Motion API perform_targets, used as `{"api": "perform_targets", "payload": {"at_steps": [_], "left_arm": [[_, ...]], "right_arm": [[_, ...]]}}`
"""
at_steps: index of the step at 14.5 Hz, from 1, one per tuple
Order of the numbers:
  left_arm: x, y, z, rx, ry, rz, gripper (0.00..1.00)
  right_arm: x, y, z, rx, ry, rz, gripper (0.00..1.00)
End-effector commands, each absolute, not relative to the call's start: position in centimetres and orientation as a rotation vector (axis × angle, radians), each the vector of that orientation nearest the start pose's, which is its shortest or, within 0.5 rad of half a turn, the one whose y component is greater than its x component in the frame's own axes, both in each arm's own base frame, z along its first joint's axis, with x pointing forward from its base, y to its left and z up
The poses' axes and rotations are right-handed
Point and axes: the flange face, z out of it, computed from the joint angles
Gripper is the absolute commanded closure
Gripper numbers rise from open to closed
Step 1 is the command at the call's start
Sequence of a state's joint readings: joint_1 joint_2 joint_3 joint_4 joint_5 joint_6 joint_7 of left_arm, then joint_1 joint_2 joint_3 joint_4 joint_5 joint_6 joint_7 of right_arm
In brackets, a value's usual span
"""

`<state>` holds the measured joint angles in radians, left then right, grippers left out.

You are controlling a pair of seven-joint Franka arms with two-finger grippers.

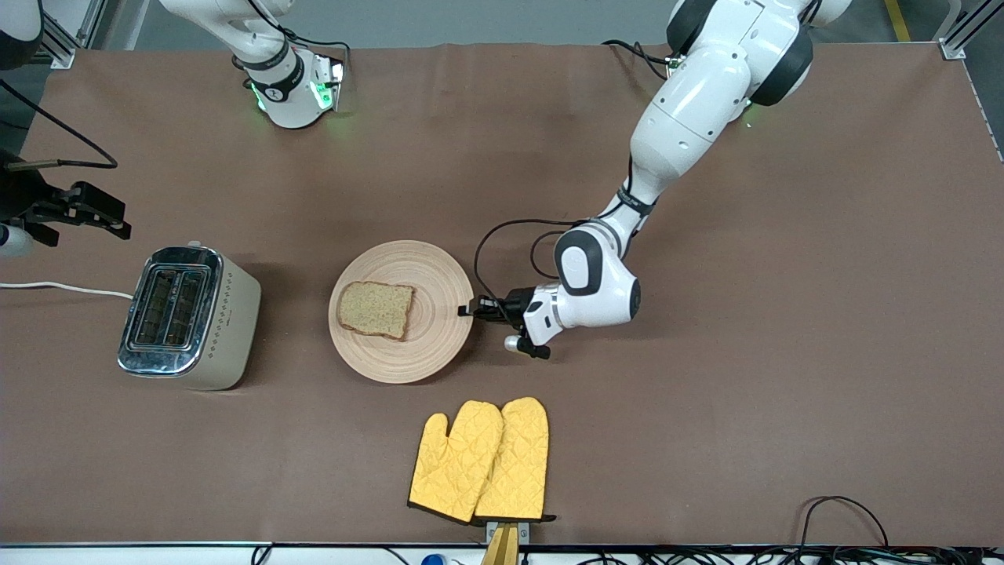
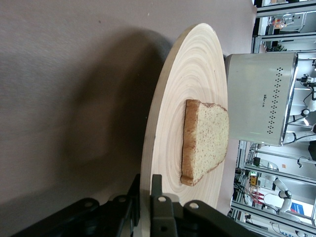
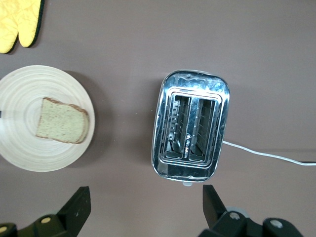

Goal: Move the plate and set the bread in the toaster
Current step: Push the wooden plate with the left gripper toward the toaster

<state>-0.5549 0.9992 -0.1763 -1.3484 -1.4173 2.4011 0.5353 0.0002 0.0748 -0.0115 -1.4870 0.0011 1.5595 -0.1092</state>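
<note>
The round light-wood plate (image 1: 427,271) lies mid-table with the brown bread slice (image 1: 376,308) lying flat on it. My left gripper (image 1: 468,310) is shut on the plate's rim at the side toward the left arm's end. In the left wrist view one of my left gripper's (image 2: 146,197) jaws is above and one below the plate's (image 2: 197,64) edge, with the bread (image 2: 207,140) close by. The toaster (image 1: 188,314) stands beside the plate toward the right arm's end, both slots empty. My right gripper (image 1: 98,213) hovers open and empty over the table by the toaster (image 3: 191,131).
Two yellow oven mitts (image 1: 480,459) lie nearer the front camera than the plate, at the table's front edge. The toaster's white cord (image 1: 63,288) runs off the right arm's end of the table. The right wrist view also shows the plate (image 3: 29,86) and bread (image 3: 61,127).
</note>
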Motion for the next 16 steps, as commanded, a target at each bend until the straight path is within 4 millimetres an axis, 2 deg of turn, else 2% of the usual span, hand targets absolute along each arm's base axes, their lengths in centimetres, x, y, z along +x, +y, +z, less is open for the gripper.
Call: {"api": "perform_targets", "payload": {"at_steps": [1, 3, 5, 6, 7, 9, 10, 11, 12, 14, 16], "left_arm": [[56.9, -49.0, 13.7, 2.051, -0.024, -0.074, 0.99], [56.8, -49.2, 13.8, 2.065, -0.017, -0.054, 0.92], [56.6, -49.4, 13.9, 2.074, -0.029, -0.048, 0.70], [56.8, -49.2, 13.9, 2.078, -0.024, -0.046, 0.32], [57.1, -48.9, 14.3, 2.081, -0.030, -0.036, 0.02], [58.9, -47.2, 15.6, 2.092, -0.020, -0.001, 0.00], [60.0, -45.6, 16.3, 2.117, -0.023, 0.021, 0.00], [60.3, -44.5, 16.7, 2.157, -0.048, 0.023, 0.00], [62.0, -41.4, 18.1, 2.201, -0.041, 0.049, 0.00], [63.8, -37.1, 20.5, 2.259, -0.038, 0.062, 0.00], [65.0, -33.3, 23.0, 2.302, -0.073, 0.044, 0.00]], "right_arm": [[57.2, -0.5, 61.8, -3.112, -0.141, 0.021, 0.00], [57.3, -0.5, 59.8, -3.109, -0.137, 0.059, 0.00], [57.7, 0.0, 58.7, -3.104, -0.146, 0.021, 0.00], [57.8, 0.3, 58.0, -3.105, -0.141, 0.021, 0.00], [57.9, 1.1, 57.3, -3.107, -0.102, 0.027, 0.00], [57.9, 2.7, 56.0, -3.109, -0.043, 0.025, 0.00], [58.0, 2.9, 55.3, -3.109, -0.042, 0.018, 0.00], [58.1, 3.0, 54.3, -3.108, -0.040, 0.004, 0.00], [58.2, 3.3, 52.8, -3.099, -0.012, -0.011, 0.00], [58.1, 5.0, 50.1, -3.089, 0.023, -0.029, 0.00], [57.9, 6.8, 48.7, -3.087, 0.046, -0.055, 0.00]]}}
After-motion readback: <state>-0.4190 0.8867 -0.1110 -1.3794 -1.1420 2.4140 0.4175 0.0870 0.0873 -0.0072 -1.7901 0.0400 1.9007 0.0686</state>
